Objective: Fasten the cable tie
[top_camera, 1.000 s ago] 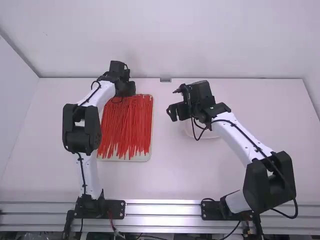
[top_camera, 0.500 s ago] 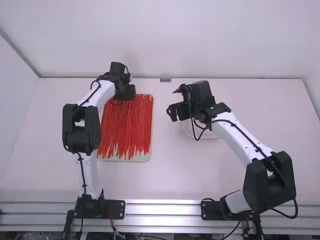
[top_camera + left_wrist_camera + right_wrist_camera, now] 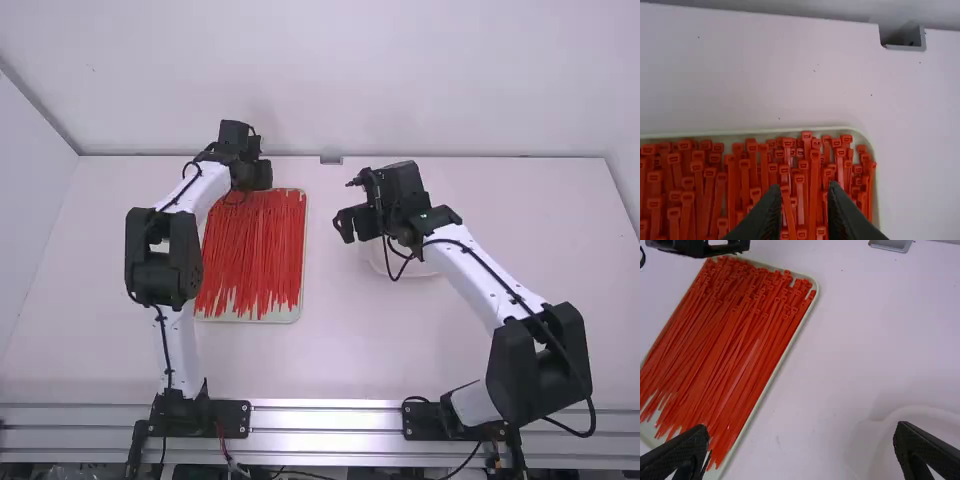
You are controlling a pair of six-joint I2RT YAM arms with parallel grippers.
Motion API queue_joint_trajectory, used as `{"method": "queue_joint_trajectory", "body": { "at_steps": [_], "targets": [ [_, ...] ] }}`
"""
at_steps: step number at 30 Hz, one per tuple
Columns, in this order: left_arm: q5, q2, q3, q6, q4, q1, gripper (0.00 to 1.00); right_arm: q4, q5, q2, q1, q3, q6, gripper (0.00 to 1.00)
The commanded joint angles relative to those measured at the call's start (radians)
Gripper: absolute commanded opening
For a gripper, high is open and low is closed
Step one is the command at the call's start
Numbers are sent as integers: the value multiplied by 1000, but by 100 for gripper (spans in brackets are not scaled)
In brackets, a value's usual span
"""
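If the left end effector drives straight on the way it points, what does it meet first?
Most likely the orange cable ties, near their heads at the tray's far end; depth is unclear.

I'm scanning the orange cable ties (image 3: 252, 255), their pale tray (image 3: 287, 316) and the white table (image 3: 560, 220), and I'm finding no text, label, brand, number or sign that I can read on any of them.
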Motion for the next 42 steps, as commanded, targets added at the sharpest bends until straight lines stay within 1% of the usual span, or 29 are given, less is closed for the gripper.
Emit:
{"method": "queue_joint_trajectory", "body": {
  "at_steps": [1,4,8,11,17,25,28,36,42],
  "targets": [
    [-37,21,-44,-6,7,-8,27,-5,-2,8,-2,28,-2,98],
    [-46,21,-76,-6,34,-7,30,-4,-2,8,-2,28,-2,98],
    [-58,21,-122,-14,71,-6,29,-3,-2,8,-2,28,-2,99],
    [-56,21,-158,-14,106,-3,25,-4,-2,8,-2,28,-2,99],
    [-58,24,-195,-13,155,-8,23,-4,-2,8,-2,28,-1,99],
    [-44,57,-201,-10,186,-8,23,-11,-2,8,-2,28,-2,99],
    [-1,65,-201,-10,212,-8,23,-14,-2,8,-2,28,-2,99],
    [-2,65,-201,-13,232,-8,23,-23,-2,8,-2,28,-2,98],
    [31,65,-203,-3,239,-8,20,-20,-2,8,-2,28,-2,99]
  ]
}}
